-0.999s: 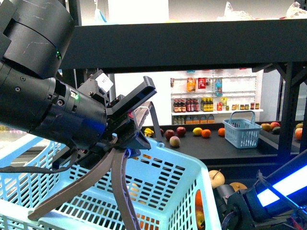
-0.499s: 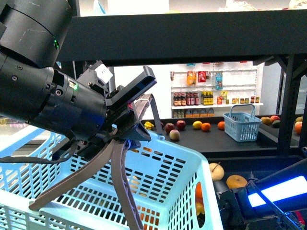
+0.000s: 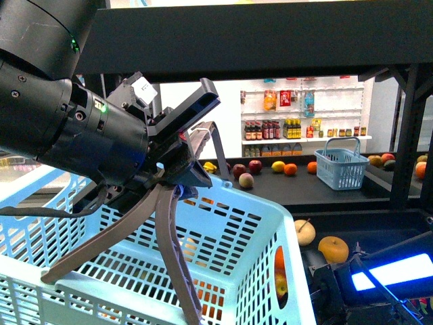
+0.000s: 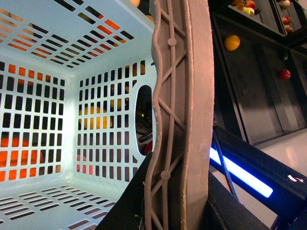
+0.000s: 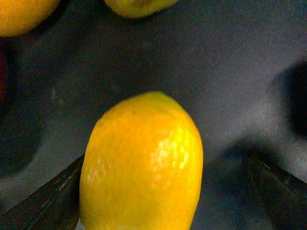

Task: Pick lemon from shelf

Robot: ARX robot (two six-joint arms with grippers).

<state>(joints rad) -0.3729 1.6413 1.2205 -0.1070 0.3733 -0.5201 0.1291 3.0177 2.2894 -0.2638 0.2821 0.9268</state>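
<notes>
The lemon (image 5: 141, 163) is bright yellow and oval and fills the lower middle of the right wrist view. It lies on a dark tier of the shelf (image 5: 230, 72). My right gripper (image 5: 163, 206) is open, with the lemon between its dark fingers (image 5: 53, 201); whether they touch it I cannot tell. In the front view the black shelf (image 3: 270, 40) spans the top, and my right arm (image 3: 379, 281) reaches low at the right, its gripper hidden. My left gripper (image 3: 118, 298) is closed on the handle of a light blue basket (image 3: 237, 230).
The left wrist view shows the basket's tan handle and slotted walls (image 4: 48, 96). A tan stemmed fruit (image 3: 305, 231) and an orange fruit (image 3: 333, 249) lie near the right arm. Other fruits (image 5: 19, 14) lie beyond the lemon. A small blue basket (image 3: 342, 169) stands on a far tier.
In the front view the shelf's top tier has risen in the picture and the right arm's blue-lit link has sunk lower at the right. The left gripper stays closed on the basket's handle.
</notes>
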